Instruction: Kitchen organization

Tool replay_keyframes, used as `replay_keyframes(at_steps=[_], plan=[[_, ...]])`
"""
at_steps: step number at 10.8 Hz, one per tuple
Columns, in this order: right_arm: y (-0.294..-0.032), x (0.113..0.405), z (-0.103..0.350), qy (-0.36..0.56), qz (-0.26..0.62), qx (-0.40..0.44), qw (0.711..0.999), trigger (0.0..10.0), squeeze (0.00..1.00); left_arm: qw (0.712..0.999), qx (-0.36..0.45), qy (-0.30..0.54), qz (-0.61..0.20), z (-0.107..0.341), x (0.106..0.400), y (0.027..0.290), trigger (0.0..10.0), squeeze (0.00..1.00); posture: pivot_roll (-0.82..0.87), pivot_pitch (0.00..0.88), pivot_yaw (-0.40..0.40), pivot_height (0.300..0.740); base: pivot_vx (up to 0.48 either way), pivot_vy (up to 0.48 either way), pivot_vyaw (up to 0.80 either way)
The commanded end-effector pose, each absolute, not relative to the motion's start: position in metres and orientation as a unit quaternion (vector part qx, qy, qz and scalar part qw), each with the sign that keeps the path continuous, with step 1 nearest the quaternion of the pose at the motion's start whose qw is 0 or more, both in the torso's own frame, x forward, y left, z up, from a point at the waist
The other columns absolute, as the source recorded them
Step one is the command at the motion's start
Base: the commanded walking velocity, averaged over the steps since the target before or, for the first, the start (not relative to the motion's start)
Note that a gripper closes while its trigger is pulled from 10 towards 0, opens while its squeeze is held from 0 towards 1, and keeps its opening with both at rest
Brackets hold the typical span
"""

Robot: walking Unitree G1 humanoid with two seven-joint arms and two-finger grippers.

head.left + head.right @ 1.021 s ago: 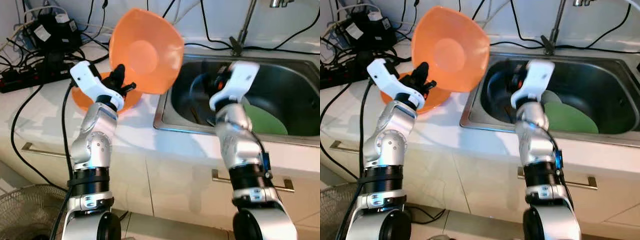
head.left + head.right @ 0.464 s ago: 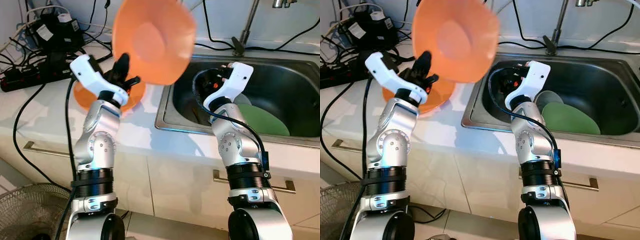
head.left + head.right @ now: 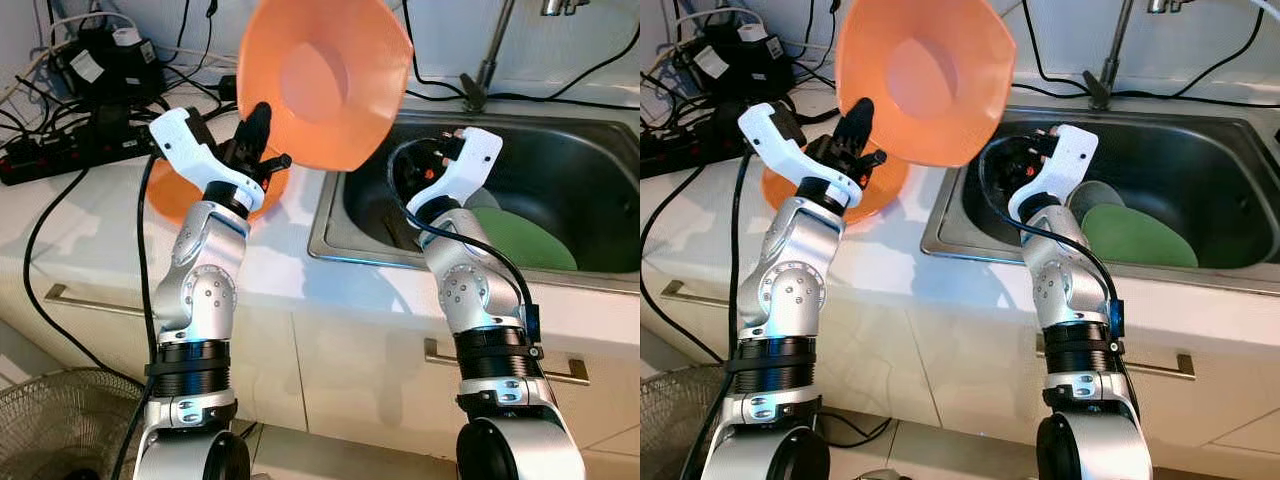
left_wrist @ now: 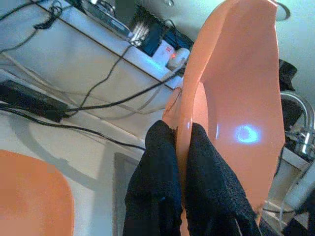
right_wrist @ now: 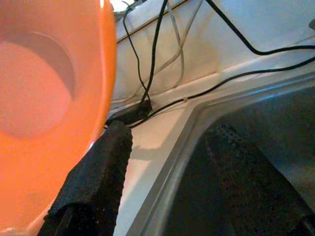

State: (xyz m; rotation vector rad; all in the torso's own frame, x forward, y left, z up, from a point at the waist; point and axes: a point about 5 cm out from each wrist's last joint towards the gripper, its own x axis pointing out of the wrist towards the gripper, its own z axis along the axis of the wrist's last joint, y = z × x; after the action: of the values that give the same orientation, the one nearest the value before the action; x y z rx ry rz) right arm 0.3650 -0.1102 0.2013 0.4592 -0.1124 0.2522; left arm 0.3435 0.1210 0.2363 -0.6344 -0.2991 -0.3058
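- Two orange bowls show: one bowl [image 3: 322, 85] is raised in the air over the counter's edge beside the sink, tipped up on its rim with its hollow facing the camera; the second bowl [image 3: 172, 195] lies on the counter [image 3: 90, 215] below it, at about 8 o'clock from the raised one.
- Left gripper [image 4: 183, 147] is clamped on the raised bowl's lower rim, one black finger on each side of the wall.
- Right gripper [image 5: 167, 167] hangs over the sink's near left corner, at 4 o'clock from the raised bowl; its fingers stand apart with nothing between them, and one finger [image 5: 101, 172] is just beside the bowl's outside.
- Sink [image 3: 590, 190] is steel, with a green plate [image 3: 525, 235] lying in it at 3 o'clock from the right gripper.
- Faucet [image 3: 490, 60] rises at the sink's back edge.
- Black cables [image 3: 60, 150] and a power strip lie at 10 o'clock on the counter.
- Fan [image 3: 55, 420] stands on the floor at 7 o'clock.
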Motion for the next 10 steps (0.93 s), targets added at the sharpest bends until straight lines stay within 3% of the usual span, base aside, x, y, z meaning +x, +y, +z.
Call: replay_keyframes(at_steps=[1,3,10], plan=[[-0.111,0.364,0.206,-0.062,0.128,0.230,0.963,10.0,0.00,0.924,-0.308,-0.184,-0.133,0.250,0.342,0.129,10.0,0.00,0.08,0.000,0.081,0.740,0.000,0.000,0.00],[-0.111,0.363,0.205,-0.060,0.125,0.229,0.963,10.0,0.00,0.926,-0.314,-0.187,-0.098,0.248,0.344,0.138,10.0,0.00,0.08,0.000,0.081,0.740,0.000,0.000,0.00],[-0.105,0.361,0.211,-0.061,0.152,0.248,0.955,10.0,0.00,0.939,-0.275,-0.161,-0.128,0.238,0.343,0.122,10.0,0.00,0.07,0.000,0.081,0.740,0.000,0.000,0.00]])
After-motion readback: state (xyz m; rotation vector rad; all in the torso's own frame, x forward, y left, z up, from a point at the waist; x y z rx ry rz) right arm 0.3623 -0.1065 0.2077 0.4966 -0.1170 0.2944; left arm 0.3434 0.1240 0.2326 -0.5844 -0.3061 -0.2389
